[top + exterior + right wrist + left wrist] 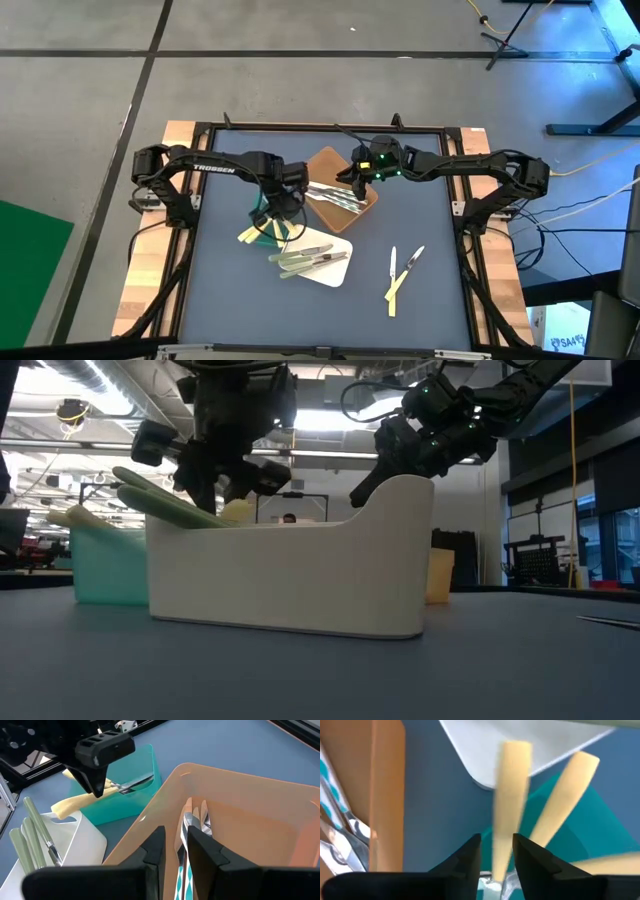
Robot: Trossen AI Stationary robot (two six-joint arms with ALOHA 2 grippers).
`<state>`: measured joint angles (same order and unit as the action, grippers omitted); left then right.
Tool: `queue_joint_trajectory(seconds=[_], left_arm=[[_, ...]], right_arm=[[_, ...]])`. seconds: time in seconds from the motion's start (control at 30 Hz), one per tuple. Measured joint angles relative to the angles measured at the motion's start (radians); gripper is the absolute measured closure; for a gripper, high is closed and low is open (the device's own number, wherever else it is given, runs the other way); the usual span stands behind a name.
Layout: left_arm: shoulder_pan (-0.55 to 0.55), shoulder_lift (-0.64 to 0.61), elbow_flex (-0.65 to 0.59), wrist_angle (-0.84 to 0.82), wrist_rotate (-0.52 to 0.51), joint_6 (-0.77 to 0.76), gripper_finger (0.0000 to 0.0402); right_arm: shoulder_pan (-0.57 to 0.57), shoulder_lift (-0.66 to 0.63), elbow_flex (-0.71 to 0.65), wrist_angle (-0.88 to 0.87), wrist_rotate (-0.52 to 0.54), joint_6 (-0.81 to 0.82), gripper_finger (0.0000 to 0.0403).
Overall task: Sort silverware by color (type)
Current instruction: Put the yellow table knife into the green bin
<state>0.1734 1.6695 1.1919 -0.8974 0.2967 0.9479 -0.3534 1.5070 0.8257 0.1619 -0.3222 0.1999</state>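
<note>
My left gripper (497, 855) points down over the green tray (258, 215) and is open. A yellow-handled piece of silverware (512, 795) stands blurred between its fingers, with a gap showing on one side. A second yellow handle (567, 795) lies in the green tray. My right gripper (176, 845) hangs over the brown tray (250, 820), part open and empty. Pieces with teal-patterned silvery handles lie in that tray. Green-handled pieces (305, 262) lie on the white tray (335, 275). My left gripper has the yellow handle between its open fingers; whether either finger touches it I cannot tell. My right gripper holds nothing between its two fingers, slanting down from the table's right side. The patterned pieces' metal ends point away inside the brown tray.
Two loose pieces lie on the blue mat to the right of the white tray, a yellow-handled one (393, 285) and one (413, 258) beside it. The three trays sit close together at mid-table. Bare mat lies near the front and right edges.
</note>
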Motion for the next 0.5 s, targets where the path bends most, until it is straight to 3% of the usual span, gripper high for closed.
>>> queue_joint_trajectory(seconds=[0.23, 0.5], left_arm=[[0.0, 0.0, 0.0, 0.024, 0.001, -0.025, 0.0269], [0.0, 0.0, 0.0, 0.027, 0.002, -0.023, 0.0267]], right_arm=[[0.0, 0.0, 0.0, 0.0, 0.0, 0.0, 0.0336], [0.0, 0.0, 0.0, 0.0, 0.0, 0.0, 0.0336]])
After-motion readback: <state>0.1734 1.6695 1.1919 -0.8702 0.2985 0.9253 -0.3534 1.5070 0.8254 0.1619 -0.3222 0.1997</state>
